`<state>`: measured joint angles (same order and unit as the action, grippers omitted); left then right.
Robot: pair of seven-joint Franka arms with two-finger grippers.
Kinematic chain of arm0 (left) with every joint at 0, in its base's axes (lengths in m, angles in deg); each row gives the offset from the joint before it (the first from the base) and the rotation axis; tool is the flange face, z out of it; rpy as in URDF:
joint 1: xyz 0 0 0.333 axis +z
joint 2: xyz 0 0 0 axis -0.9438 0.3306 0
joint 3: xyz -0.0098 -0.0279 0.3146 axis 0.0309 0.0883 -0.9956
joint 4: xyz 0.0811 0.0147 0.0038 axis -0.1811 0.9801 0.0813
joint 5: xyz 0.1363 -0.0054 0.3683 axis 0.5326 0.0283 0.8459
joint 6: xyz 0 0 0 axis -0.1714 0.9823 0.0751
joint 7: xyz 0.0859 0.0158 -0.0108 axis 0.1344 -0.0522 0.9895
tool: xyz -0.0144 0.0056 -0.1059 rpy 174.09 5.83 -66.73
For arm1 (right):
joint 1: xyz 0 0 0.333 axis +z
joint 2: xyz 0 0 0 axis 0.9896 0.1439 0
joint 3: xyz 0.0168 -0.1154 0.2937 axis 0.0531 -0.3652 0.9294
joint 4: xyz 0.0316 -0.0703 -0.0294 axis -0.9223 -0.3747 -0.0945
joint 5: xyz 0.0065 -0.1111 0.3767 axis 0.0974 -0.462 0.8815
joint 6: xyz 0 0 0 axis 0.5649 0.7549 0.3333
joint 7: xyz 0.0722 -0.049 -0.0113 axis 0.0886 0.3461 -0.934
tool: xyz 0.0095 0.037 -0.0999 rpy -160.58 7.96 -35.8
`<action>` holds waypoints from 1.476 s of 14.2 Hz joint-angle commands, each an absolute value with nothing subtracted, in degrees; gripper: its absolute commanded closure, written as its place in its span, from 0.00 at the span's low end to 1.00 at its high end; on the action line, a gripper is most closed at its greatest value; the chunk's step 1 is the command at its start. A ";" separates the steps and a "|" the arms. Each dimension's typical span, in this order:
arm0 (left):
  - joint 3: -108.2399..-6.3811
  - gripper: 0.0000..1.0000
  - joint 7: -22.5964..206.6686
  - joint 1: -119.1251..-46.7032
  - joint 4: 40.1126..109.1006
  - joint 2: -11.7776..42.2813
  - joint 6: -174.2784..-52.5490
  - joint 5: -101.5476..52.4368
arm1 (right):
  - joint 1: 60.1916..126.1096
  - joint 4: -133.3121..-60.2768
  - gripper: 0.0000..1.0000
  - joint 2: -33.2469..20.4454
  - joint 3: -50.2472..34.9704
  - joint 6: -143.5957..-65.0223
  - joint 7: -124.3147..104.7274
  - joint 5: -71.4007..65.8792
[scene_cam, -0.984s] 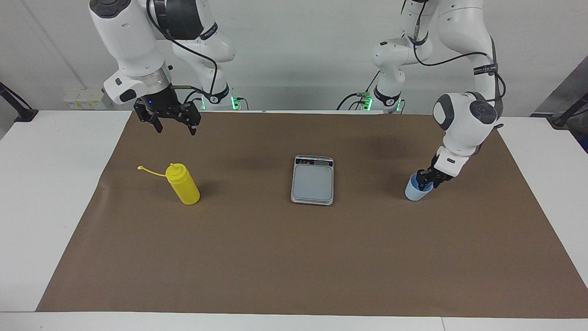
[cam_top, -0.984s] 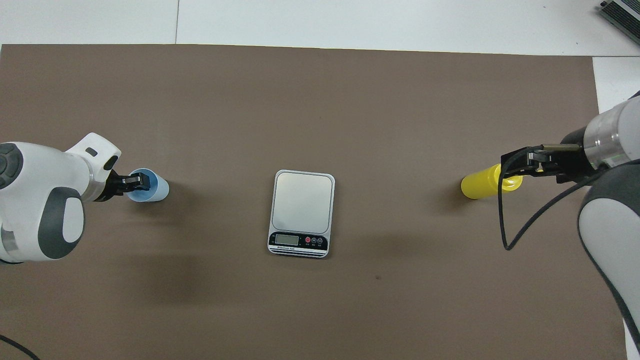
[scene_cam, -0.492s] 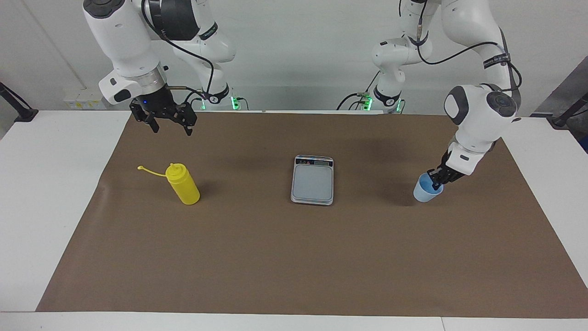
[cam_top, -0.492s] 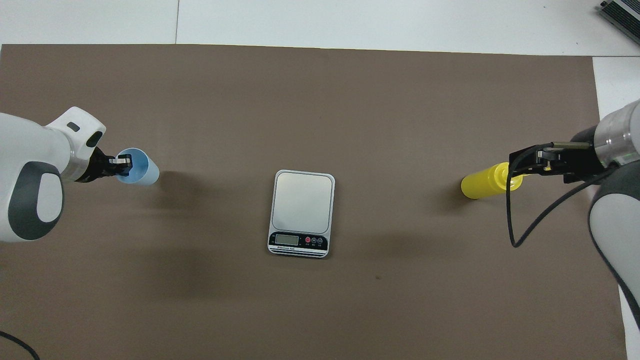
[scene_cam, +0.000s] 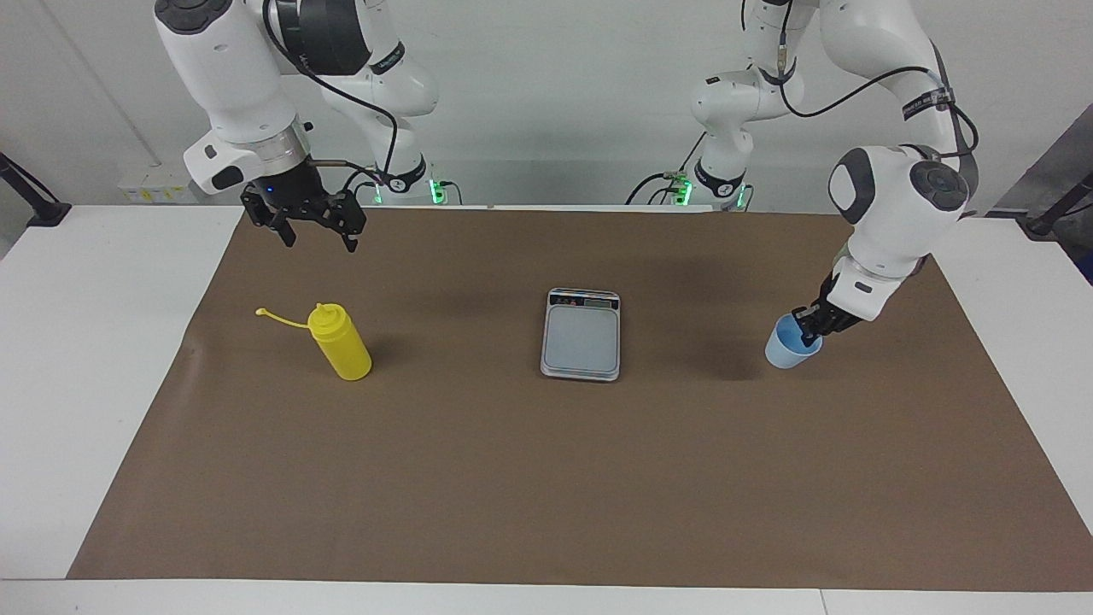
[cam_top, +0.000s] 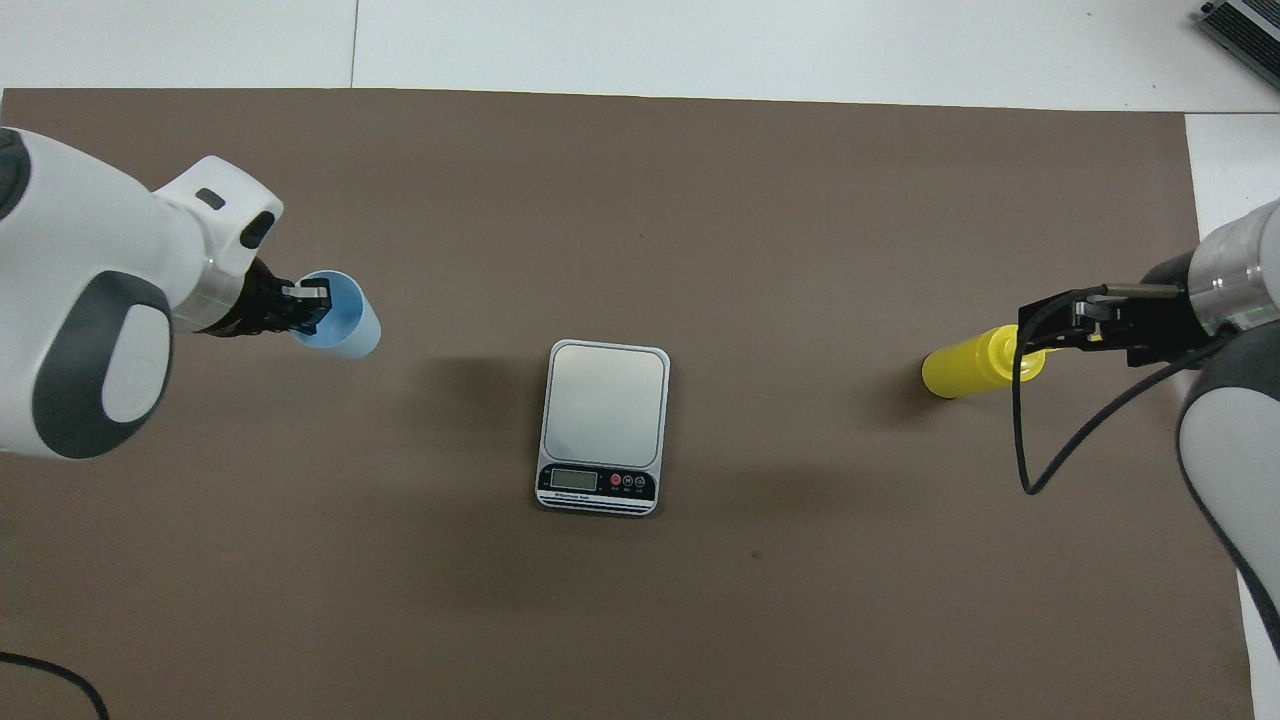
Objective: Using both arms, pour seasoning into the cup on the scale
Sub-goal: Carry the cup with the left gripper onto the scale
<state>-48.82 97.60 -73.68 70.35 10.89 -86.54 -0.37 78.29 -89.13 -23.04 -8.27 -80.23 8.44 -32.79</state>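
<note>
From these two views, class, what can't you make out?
- Scale display reading: too small in both views.
- Bottle top and cap strap: covered by the right gripper in the overhead view.
- Cup contents: left gripper blocks part of the rim in both views.

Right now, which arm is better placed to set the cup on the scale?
Left: the left gripper already grips the small pale blue plastic cup by its rim, raised, while the right gripper hangs open above the yellow squeeze bottle.
</note>
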 commanded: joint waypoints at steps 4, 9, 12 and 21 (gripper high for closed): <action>-49.44 1.00 112.17 -87.99 71.49 10.73 -89.98 1.55 | 77.59 -90.16 0.00 -24.03 -8.07 -80.49 8.66 -31.86; -49.44 1.00 115.26 -95.04 73.16 12.75 -98.24 1.72 | 77.51 -90.07 0.00 -24.03 -8.07 -80.40 8.66 -31.86; -49.44 1.00 119.81 -97.94 72.90 16.43 -100.52 4.69 | 77.33 -90.16 0.00 -24.03 -8.07 -80.40 8.66 -31.77; -49.44 1.00 122.74 -99.88 76.94 18.11 -104.93 6.47 | 75.93 -90.86 0.00 -24.12 -8.07 -80.58 8.66 -31.77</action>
